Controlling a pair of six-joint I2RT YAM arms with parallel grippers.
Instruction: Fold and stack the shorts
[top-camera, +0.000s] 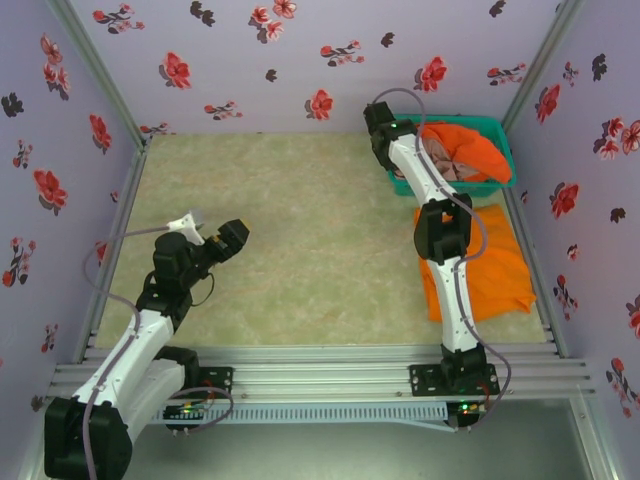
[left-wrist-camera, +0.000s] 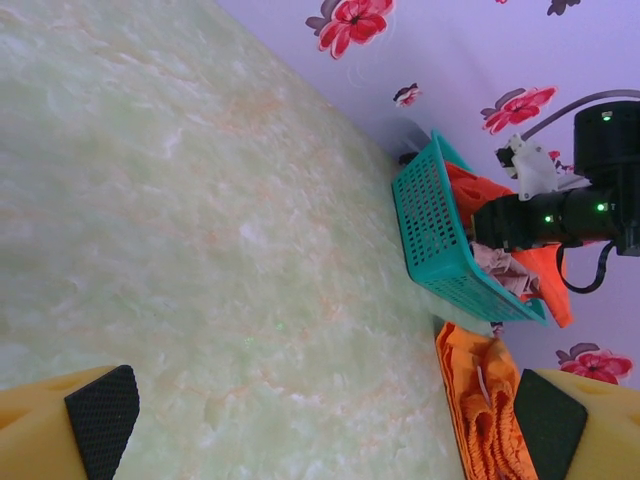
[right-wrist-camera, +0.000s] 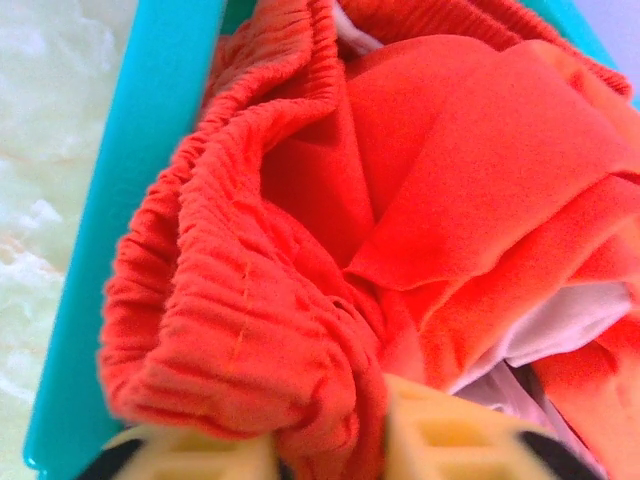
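Down at the near side, the left gripper (top-camera: 212, 233) hovers over the bare table (top-camera: 300, 250) with its jaws spread wide. Nothing sits between them. From its wrist view the two black pads (left-wrist-camera: 100, 415) stand at opposite corners, with pale green tabletop (left-wrist-camera: 200, 200) filling the space between.

Off beyond the right-hand finger of that gripper (left-wrist-camera: 325, 425), a pair of flat orange shorts (left-wrist-camera: 485, 400) lies spread on the table, crinkled waistband nearest and a white drawstring lying on the cloth. From above, these flat orange shorts (top-camera: 500, 265) lie partly under the right arm, just on the near side of the basket (top-camera: 440, 188).

Farther back, the right gripper (right-wrist-camera: 320, 450) is down inside the teal basket (right-wrist-camera: 150, 150). Its jaws are drawn in narrow, and a thick gather of elastic waistband from the bunched orange shorts (right-wrist-camera: 400, 150) is pinched between the yellow fingers (right-wrist-camera: 450, 440). Ahead of the jaws the rest of that cloth heaps up in loose folds, and to their left runs the basket's wall.

From overhead, the bunched orange shorts (top-camera: 475, 150) mound toward the right rim, and the pink-beige shorts (top-camera: 448, 162) are crumpled in the basket beside them, close to the gripper. The left wrist view shows the pink-beige shorts (left-wrist-camera: 505, 270) low in the basket (left-wrist-camera: 435, 230) too.
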